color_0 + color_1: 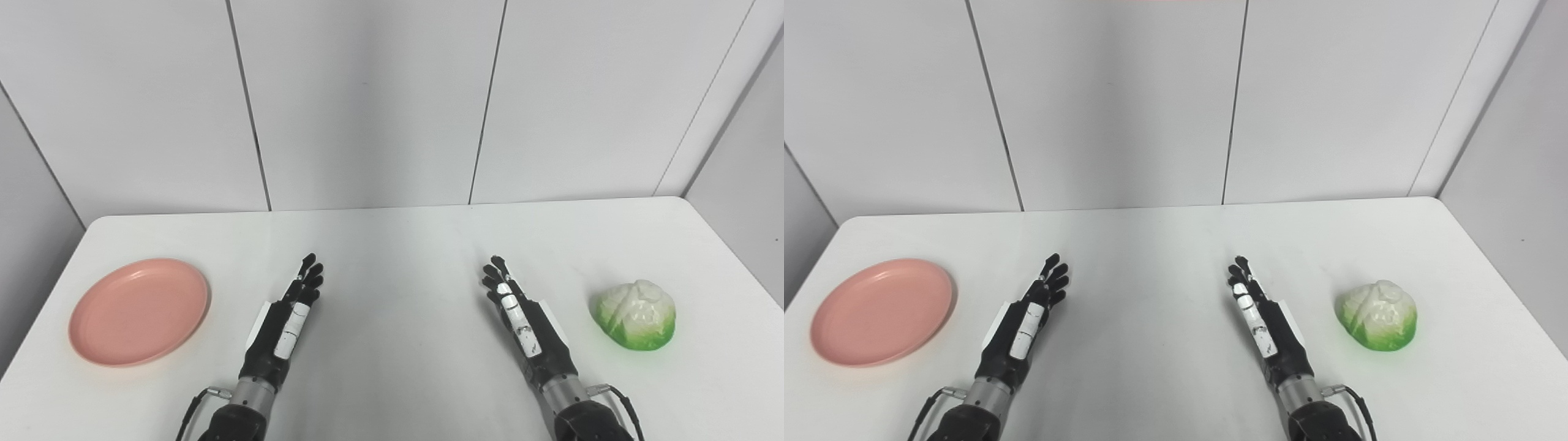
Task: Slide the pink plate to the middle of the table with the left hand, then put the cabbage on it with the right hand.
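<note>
A white desk (392, 245) stands against a grey panelled wall (367, 98). The pink plate (139, 311) lies flat near the desk's left edge, not in the middle, with nothing on it. The cabbage (637, 315), white on top and green at its base, sits on the desk near the right side, well apart from the plate. The left robot hand (286, 324) rests low over the desk just right of the plate without touching it; its fingers are stretched forward and slightly spread, holding nothing. The right robot hand (520, 318) lies in a matching pose to the left of the cabbage, apart from it, fingers extended and loosely spread, empty. Between the two hands the middle of the desk shows only its white surface.
</note>
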{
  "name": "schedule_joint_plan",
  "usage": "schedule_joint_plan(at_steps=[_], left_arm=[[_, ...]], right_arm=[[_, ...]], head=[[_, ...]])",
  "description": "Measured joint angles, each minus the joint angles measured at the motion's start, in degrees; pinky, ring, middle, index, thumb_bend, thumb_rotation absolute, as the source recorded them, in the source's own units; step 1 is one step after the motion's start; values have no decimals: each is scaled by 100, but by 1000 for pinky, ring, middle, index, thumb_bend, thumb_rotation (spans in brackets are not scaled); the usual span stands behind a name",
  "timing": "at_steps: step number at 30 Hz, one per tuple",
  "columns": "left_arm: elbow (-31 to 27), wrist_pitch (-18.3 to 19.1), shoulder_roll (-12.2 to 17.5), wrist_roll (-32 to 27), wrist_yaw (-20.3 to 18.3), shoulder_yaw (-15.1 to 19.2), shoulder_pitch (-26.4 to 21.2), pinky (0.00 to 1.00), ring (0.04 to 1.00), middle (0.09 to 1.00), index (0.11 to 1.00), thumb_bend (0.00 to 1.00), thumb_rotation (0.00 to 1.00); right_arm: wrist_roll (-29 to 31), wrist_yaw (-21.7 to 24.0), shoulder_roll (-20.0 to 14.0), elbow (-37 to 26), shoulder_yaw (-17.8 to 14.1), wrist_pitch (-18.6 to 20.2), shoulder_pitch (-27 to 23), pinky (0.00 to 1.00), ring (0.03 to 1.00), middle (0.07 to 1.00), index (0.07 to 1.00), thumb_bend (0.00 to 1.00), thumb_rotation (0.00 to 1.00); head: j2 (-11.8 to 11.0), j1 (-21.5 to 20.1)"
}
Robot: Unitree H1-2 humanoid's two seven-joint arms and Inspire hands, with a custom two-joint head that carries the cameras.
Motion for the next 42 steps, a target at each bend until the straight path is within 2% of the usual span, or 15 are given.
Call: schedule_joint_plan(at_steps=[6,12,13,14,16,18,20,22,24,26,27,36,39,42], left_arm=[[0,6,-1,11,7,-9,-1,955,961,969,961,909,1000],[-2,7,-5,11,9,-29,-1,974,971,975,967,905,1000],[-2,7,-7,11,12,-39,-3,978,973,976,968,907,1000],[-1,8,-8,11,13,-46,-5,984,976,979,970,899,1000],[7,8,-13,9,12,-52,-14,995,985,988,975,887,1000],[42,1,-22,11,11,-63,-36,999,991,992,978,880,1000],[102,-35,-30,35,25,-91,-70,998,991,993,979,876,1000],[214,-119,-48,140,66,-131,-143,994,989,993,979,880,1000],[350,-185,-79,243,134,-166,-239,986,985,991,976,898,1000],[493,-228,-142,317,220,-170,-354,982,983,990,975,905,1000],[550,-243,-170,350,247,-168,-390,977,980,988,972,901,1000],[625,-287,-219,824,631,-268,-456,905,932,957,957,832,1000],[625,-342,-212,1109,768,-363,-457,897,927,954,955,828,1000],[632,-357,-214,1110,769,-357,-462,908,933,960,961,849,1000]], right_arm=[[-5,19,-4,-1,5,-1,0,974,958,960,989,398,1000],[25,21,-16,-1,-10,0,0,977,953,957,981,403,1000],[31,21,-16,-1,-12,0,0,978,953,958,981,401,1000],[32,21,-19,0,-13,0,0,981,955,958,982,387,1000],[29,29,-34,0,-15,0,0,993,960,958,984,366,1000],[74,83,-70,2,-36,0,0,999,971,966,994,347,1000],[185,146,-106,10,-76,0,1,1000,975,973,999,343,1000],[258,193,-130,11,-104,0,1,1000,983,984,1000,344,1000],[315,248,-154,6,-115,11,1,1000,991,996,1000,329,1000],[341,284,-200,-30,-112,57,0,1000,997,999,1000,310,1000],[357,320,-222,-39,-113,67,-1,1000,998,1000,1000,297,1000],[549,376,-294,-55,-167,146,-36,1000,1000,1000,1000,281,1000],[565,383,-307,-60,-165,164,-39,1000,1000,1000,1000,270,1000],[567,380,-307,-122,-163,258,-40,1000,1000,1000,1000,256,1000]], head=[[9,26],[-18,229],[-44,403],[-44,404],[-96,841],[-97,844],[-140,1238],[-141,1239],[-193,1615],[-193,1617],[-202,1826],[-167,1969],[-167,1916],[-167,1890]])
